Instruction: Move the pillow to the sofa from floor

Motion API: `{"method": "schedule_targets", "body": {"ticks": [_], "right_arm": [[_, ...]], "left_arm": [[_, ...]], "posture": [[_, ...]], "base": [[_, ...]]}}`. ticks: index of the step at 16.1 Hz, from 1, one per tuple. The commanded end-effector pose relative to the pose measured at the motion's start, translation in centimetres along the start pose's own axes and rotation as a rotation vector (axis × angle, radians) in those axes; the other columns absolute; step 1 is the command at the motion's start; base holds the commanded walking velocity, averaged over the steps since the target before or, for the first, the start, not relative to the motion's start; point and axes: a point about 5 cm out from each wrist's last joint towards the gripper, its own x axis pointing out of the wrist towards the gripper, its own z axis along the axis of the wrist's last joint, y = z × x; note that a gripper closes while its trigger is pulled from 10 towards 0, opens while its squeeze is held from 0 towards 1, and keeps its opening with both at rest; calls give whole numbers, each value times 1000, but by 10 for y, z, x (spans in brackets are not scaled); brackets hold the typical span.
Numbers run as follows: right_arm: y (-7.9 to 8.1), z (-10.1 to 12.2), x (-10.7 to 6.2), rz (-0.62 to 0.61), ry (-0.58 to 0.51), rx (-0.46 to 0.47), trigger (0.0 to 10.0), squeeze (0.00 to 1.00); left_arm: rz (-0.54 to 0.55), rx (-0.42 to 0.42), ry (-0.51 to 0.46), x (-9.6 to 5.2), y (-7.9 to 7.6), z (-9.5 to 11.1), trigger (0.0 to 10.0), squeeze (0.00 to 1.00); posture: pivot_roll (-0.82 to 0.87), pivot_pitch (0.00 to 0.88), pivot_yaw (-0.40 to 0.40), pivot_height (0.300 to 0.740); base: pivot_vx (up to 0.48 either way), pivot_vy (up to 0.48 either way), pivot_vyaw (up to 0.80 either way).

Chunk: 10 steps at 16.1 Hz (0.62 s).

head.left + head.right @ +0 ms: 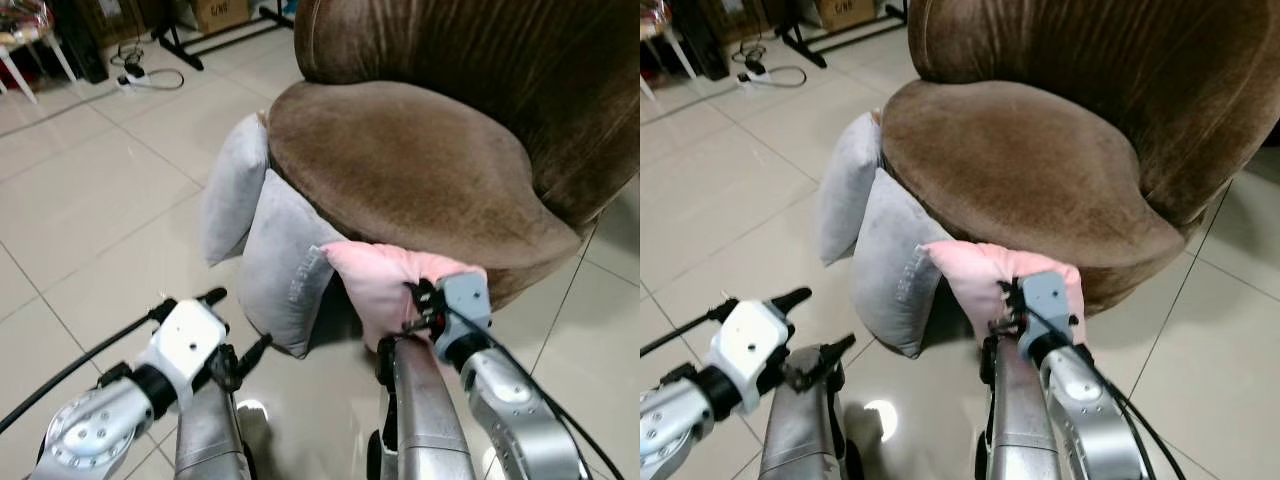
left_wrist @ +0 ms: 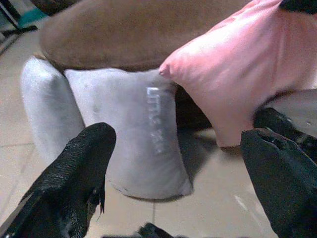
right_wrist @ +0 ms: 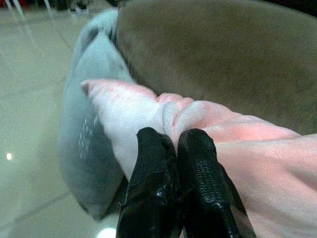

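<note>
Pink pillow pinched by right gripper, against brown sofa; left gripper spread wide, holding nothing

The pink pillow, soft and creased, hangs tilted against the front edge of the brown sofa.

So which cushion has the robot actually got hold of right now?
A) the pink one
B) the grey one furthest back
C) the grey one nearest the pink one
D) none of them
A: the right gripper has its two black fingers pinched shut on a fold of the pink pillow, while the left gripper hangs open short of the grey pillow.
</note>
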Motion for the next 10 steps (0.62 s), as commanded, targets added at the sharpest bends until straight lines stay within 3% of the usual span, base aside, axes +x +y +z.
{"method": "schedule_targets", "body": {"ticks": [1,7,8,10], "right_arm": [[-1,44,-2,-7,-180,12,0,0],[-24,110,-10,-192,-391,135,0,0],[-22,125,-7,-212,-398,179,10000,0],[-10,151,-8,-151,-485,163,10000,0]], "left_arm": [[43,4,5,-1,4,-2,10000,0],[211,-6,-64,13,29,7,10000,0],[231,-3,-91,16,35,13,10000,0],[266,12,-121,17,44,21,10000,0]], "posture": [[-31,0,6,485],[-65,0,33,485],[-89,0,46,485],[-97,0,51,485]], "base": [[0,0,0],[0,0,0],[0,0,0],[0,0,0]]}}
